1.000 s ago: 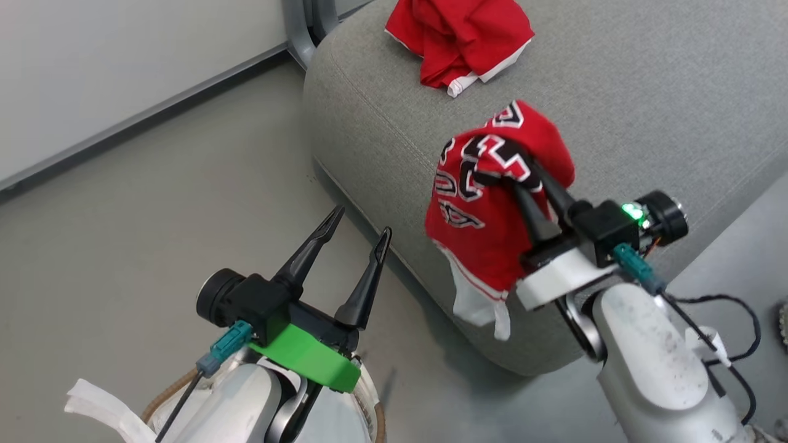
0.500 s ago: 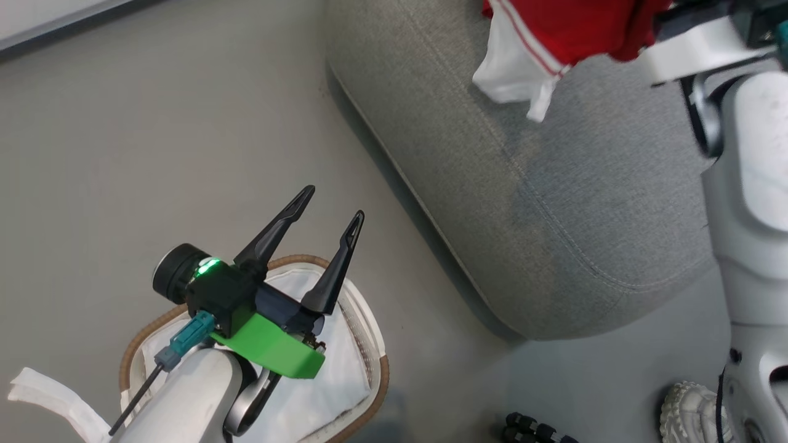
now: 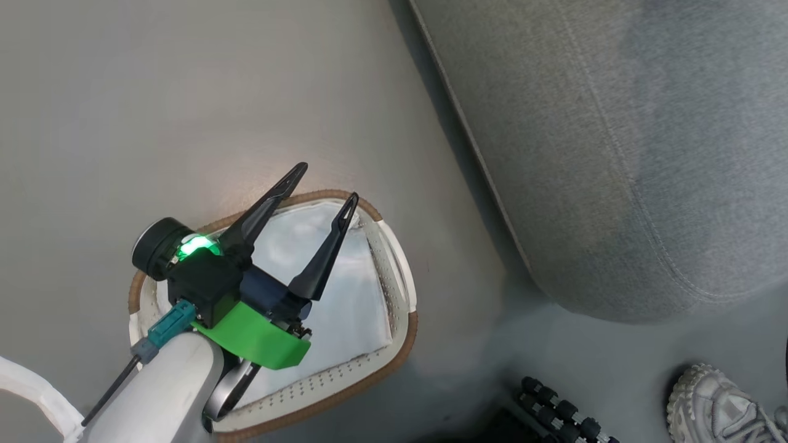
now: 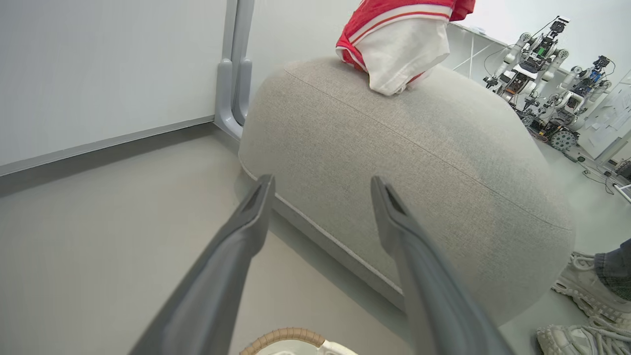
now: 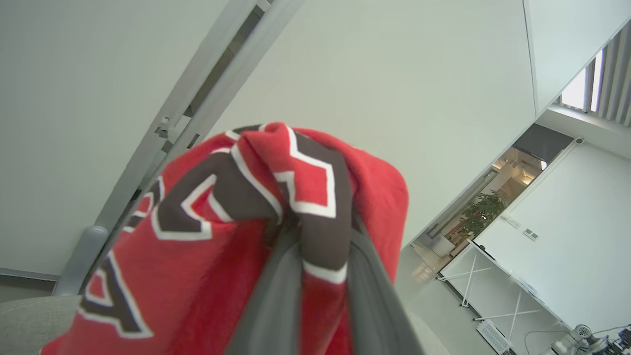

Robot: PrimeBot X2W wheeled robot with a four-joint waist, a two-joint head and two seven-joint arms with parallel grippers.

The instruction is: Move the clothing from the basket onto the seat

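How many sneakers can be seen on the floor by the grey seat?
2. In the left wrist view, one sneaker sits under a trouser cuff beside the seat; the second sneaker lies nearer the bottom edge. More may be out of frame.

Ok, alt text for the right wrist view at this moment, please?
The right end effector is shut on a bunched red jersey with dark, white-outlined lettering, held up against a pale wall. A corner of the grey seat shows at lower left.
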